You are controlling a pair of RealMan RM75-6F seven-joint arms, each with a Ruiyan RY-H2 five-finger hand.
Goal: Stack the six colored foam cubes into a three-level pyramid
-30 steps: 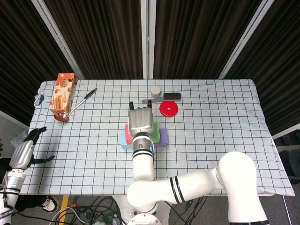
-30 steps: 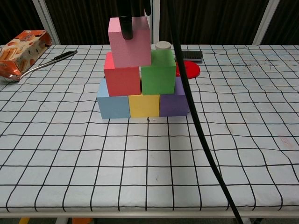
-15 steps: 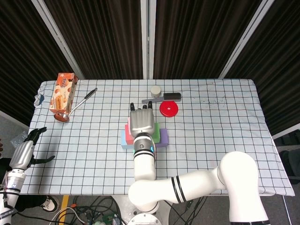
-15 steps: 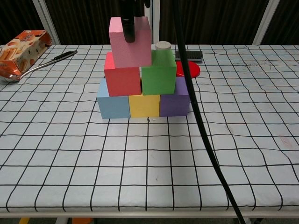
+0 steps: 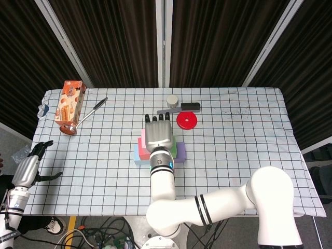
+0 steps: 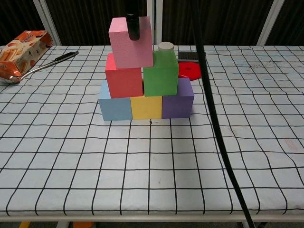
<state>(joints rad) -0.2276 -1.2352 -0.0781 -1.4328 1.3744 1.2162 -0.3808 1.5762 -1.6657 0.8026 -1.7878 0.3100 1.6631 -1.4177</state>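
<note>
Since 1 s ago our right hand (image 5: 157,136) has shifted slightly toward 3 o'clock, now opened, letting go of the pink foam cube (image 6: 131,42) upright atop red (image 6: 123,76) and green cubes (image 6: 160,73); left hand (image 5: 28,168) spread.

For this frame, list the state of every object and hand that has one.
pink cube: on top, sitting level, a finger on its front face
red cube: middle level
green cube: middle level
blue cube: bottom row
yellow cube: bottom row
purple cube: bottom row
right hand: over the stack
left hand: beside the table, holding nothing
</note>
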